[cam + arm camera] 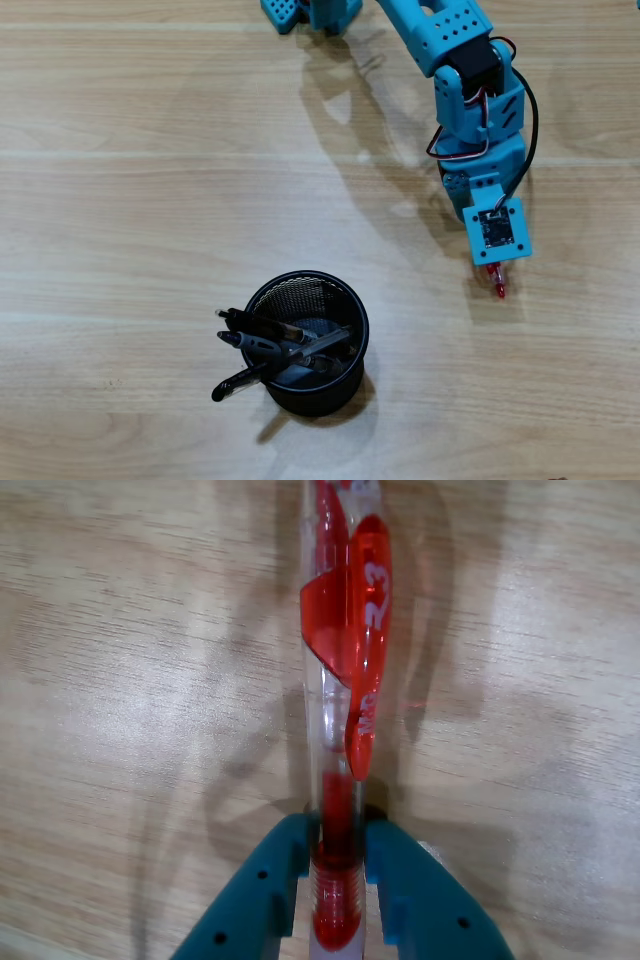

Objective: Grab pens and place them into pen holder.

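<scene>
In the wrist view my teal gripper (338, 832) is shut on the red and clear pen (345, 650), its two fingers pressing the barrel just above the ribbed red grip. The pen runs up the picture over the wood, red clip facing right. From overhead the gripper (494, 268) is at the right of the table, and only the pen's red tip (498, 288) pokes out below the wrist. The black mesh pen holder (352, 305) stands lower left of it, apart from the arm, with three dark-sleeved pens (262, 348) leaning out over its left rim.
The arm's blue base (310, 12) sits at the top edge. A black cable (530, 120) loops beside the wrist. Bare wooden table (120, 180) lies to the left and between the gripper and the holder.
</scene>
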Controlling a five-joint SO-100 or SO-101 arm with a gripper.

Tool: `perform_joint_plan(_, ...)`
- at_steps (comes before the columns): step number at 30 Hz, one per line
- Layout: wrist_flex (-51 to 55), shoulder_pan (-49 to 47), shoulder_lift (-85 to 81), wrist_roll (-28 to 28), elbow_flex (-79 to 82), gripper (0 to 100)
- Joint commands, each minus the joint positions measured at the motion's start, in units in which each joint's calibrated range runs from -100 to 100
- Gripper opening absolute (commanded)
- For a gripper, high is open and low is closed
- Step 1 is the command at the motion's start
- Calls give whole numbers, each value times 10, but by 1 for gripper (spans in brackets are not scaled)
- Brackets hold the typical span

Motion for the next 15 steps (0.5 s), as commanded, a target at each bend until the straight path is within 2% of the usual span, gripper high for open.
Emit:
perform_joint_plan(1,10,20,-28,1,8,2)
perform_joint_plan(5,26,34,-98,14,15,2)
perform_joint_plan(10,139,60,-201,30,7,2)
perform_joint_plan(15,209,99,-308,41,8,2)
